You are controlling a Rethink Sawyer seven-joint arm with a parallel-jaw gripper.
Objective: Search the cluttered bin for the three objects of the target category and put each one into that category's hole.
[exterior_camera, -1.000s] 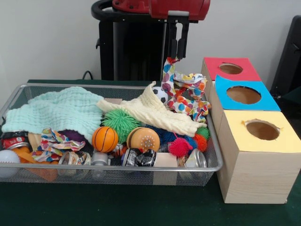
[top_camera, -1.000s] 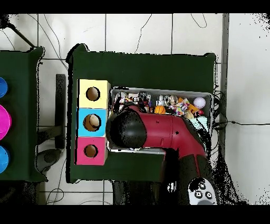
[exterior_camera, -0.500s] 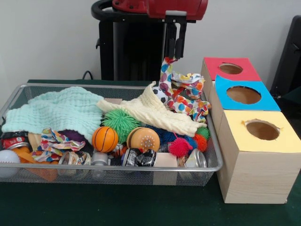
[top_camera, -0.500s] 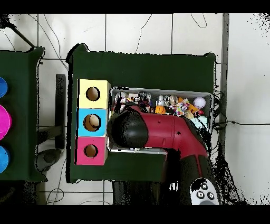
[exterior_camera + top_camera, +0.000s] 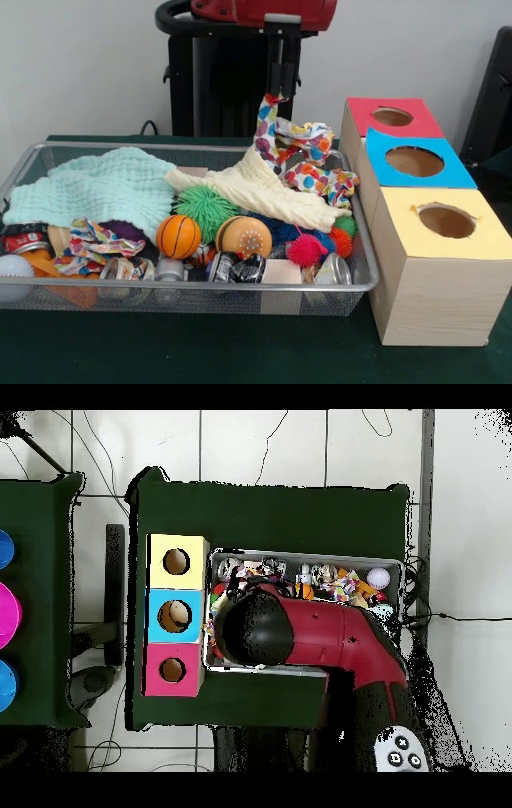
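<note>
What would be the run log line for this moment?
gripper: shut on polka-dot cloth | cloth: lifted whole, hanging above wire bin | holes: not reached

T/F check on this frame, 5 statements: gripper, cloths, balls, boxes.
1. The gripper is shut on the polka-dot cloth. True.
2. That cloth is fully clear of the wire bin. True: it hangs free above the clutter.
3. The basketball is in the yellow box. False: it sits in the bin.
4. The blue box stands between red and yellow. True.
5. The mint cloth hangs from the gripper. False: it lies in the bin.
</note>
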